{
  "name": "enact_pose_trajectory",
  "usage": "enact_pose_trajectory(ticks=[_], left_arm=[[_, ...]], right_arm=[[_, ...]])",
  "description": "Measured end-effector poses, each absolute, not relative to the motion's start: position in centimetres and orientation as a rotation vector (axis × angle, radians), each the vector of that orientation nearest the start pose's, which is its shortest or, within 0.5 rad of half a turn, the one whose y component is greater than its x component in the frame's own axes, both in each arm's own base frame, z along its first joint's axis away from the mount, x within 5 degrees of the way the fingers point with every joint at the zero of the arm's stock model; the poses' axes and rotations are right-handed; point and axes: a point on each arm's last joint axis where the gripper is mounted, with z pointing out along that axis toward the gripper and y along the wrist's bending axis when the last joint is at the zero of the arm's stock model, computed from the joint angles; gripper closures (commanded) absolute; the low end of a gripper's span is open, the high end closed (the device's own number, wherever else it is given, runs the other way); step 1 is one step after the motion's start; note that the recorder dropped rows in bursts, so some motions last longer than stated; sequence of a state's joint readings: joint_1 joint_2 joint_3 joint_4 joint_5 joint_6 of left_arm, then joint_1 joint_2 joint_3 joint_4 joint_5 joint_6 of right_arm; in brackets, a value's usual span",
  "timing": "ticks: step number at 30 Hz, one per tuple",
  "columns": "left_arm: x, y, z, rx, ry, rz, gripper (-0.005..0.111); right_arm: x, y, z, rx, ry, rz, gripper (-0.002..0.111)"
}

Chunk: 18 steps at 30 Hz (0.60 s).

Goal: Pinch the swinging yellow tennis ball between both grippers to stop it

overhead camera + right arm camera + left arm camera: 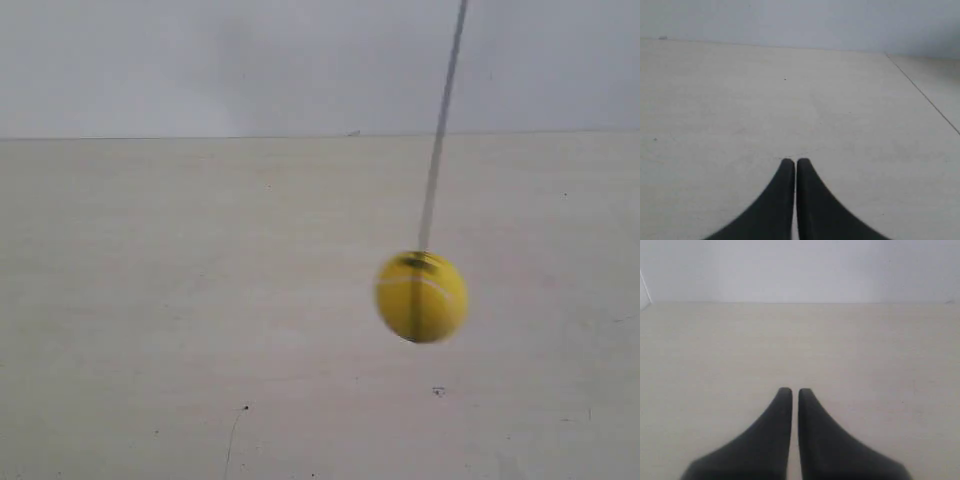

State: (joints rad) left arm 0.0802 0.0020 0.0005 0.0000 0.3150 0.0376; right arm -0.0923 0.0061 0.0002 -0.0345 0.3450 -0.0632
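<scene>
The yellow tennis ball [421,296] hangs on a thin dark string [440,130] in the exterior view, right of centre and above the pale table, blurred by motion. No arm or gripper shows in that view. My left gripper [790,390] is shut, its two black tapered fingers nearly touching, with only bare table ahead. The right gripper [795,160] is shut too, nothing between its fingers. Neither wrist view shows the ball.
A pale wooden table [200,300] fills the scene, backed by a light grey wall [200,60]. A seam or table edge [925,95] runs diagonally in the right wrist view. Small dark specks [438,391] mark the tabletop.
</scene>
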Motion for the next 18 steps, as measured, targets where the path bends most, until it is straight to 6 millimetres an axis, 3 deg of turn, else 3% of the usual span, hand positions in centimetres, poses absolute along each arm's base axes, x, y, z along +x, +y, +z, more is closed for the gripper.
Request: enact_pose_trajectory(ticks=[3,7,9,13,15,18], left_arm=[[5.5,0.5,19.2,0.016,1.721,0.138,0.102],[5.6,0.5,21.6,-0.186,1.445,-0.07,0.102],[5.3,0.8,23.0,-0.329,1.259,-0.231,0.102],[4.6,1.1,24.5,-0.444,1.032,-0.426,0.102],[4.4,1.1,24.9,-0.46,0.98,-0.484,0.102],[4.2,0.0,26.8,-0.287,0.994,-0.449,0.102]], right_arm=[[5.5,-0.6,18.9,-0.013,1.76,-0.162,0.108],[5.6,-0.5,21.8,0.036,1.436,-0.107,0.108],[5.2,-0.4,23.4,0.147,1.243,0.061,0.108],[4.6,-0.3,24.9,0.292,1.042,0.363,0.108],[4.5,-0.2,25.1,0.324,1.01,0.438,0.108],[4.4,0.0,25.9,0.299,1.029,0.433,0.108]])
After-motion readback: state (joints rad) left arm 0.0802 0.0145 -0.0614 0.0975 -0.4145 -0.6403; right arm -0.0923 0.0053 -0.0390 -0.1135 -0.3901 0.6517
